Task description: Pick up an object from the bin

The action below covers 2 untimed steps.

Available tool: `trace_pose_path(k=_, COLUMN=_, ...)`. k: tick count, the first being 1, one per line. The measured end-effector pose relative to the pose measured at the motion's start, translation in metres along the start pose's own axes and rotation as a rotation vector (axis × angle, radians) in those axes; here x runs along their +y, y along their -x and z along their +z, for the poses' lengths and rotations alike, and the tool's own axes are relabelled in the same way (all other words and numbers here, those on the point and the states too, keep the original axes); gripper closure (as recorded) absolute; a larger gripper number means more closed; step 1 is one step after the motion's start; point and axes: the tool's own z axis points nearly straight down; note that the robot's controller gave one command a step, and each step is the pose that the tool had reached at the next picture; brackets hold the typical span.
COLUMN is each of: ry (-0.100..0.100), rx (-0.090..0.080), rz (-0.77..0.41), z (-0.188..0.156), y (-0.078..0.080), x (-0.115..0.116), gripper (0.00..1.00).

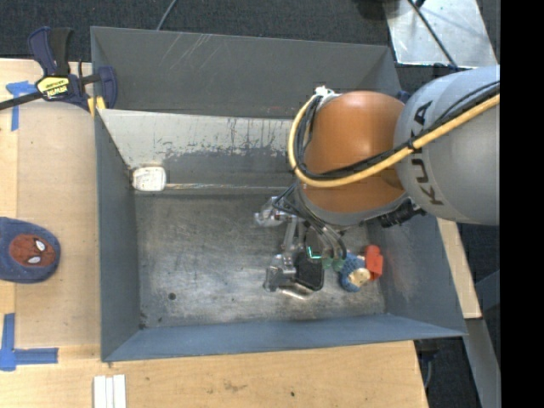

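We see the claw (293, 277) low over the floor of the bin (119, 253), near the front wall and right of the middle, hanging below the orange cover (353, 155) on the arm (450, 151). We cannot tell how far open it is, nor whether it has hold of anything, because its metal parts bunch together under the cover. A small black block (309, 274) with a green mark sits right against it, and we cannot say whether that is a loose thing or part of the robot. Just beside the claw, towards the view's right, a small toy (360, 267) in red, blue and yellow rests on the floor close to the right wall. It looks to us the likeliest thing to be picked, though nothing shows the claw around it. A small white block (149, 178) lies well apart, at the back left corner of the floor. As we judge it, the task is at most at the reaching stage: the claw is down among the things, but nothing is lifted. What is left is to close firmly on one thing and raise it clear of the bin
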Motion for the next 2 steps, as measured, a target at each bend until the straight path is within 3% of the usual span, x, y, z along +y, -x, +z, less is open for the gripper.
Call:
trace_pose_path(k=1, ry=-0.002, rx=-0.001, rz=-0.029, z=0.106, y=0.009, x=-0.063, gripper=0.0)
trace_pose_path(k=2, ry=0.01, rx=-0.018, rz=-0.076, z=0.113, y=0.043, x=-0.159, gripper=0.0)
